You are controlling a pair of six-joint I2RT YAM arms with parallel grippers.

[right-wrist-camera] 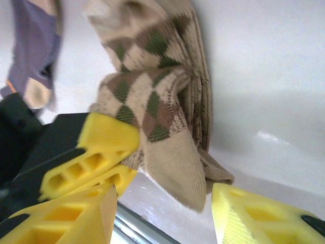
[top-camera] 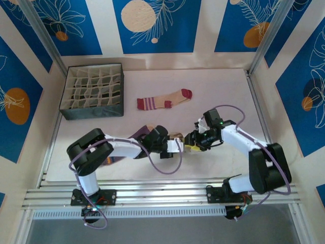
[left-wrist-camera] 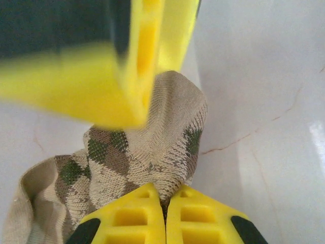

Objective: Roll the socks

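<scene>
Near the middle of the white desk (top-camera: 228, 96), the left gripper (top-camera: 176, 146) and the right gripper (top-camera: 192, 142) meet tip to tip over the argyle sock (left-wrist-camera: 152, 152). The sock is a bunched, folded piece of tan knit with brown and green diamonds. In the left wrist view the left gripper's yellow fingers (left-wrist-camera: 137, 216) are pressed together, with a fold of the argyle sock pinched in the seam between them. The rest of the fabric rises ahead of them towards a blurred yellow finger of the other arm. In the right wrist view the right gripper (right-wrist-camera: 163, 203) stands spread, one finger at each lower corner, and the sock's plain tan end hangs down between them (it looks free of both pads, though that is hard to judge at this angle). The purple sock (right-wrist-camera: 35, 51) lies on the desk just beside the argyle one, on the left arm's side, partly under that arm in the overhead view. The tan sock (top-camera: 165, 100), with its dark-red toe and striped cuff, lies flat farther back, well apart from both grippers. A dark organizer box (top-camera: 91, 113) with a grid of pale cells sits at the far left corner of the desk.
</scene>
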